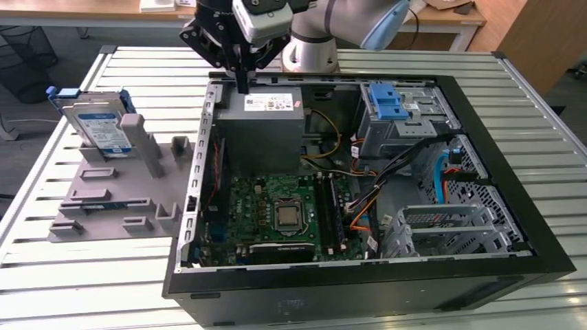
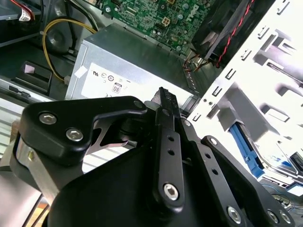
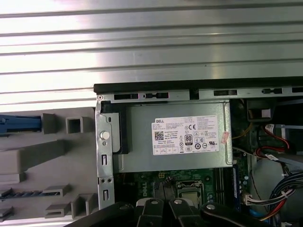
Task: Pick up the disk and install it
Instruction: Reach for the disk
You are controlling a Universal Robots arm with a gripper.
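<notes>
Hand (image 1: 243, 84): pressed together, empty, above the power supply (image 1: 261, 127).
Disk (image 1: 99, 124): upright in the rack (image 1: 110, 206), well apart, toward the exterior view's left.

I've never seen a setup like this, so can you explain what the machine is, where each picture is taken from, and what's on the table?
It is a robot arm ending in a black gripper. The exterior view looks on from off the arm; both wrist views come from cameras riding near the gripper. On the slatted metal table lies an open computer case. On the exterior view's left is a grey holder, where the disk stands on edge in its blue frame. The gripper hangs shut and empty above the grey power-supply box, apart from the disk.
</notes>
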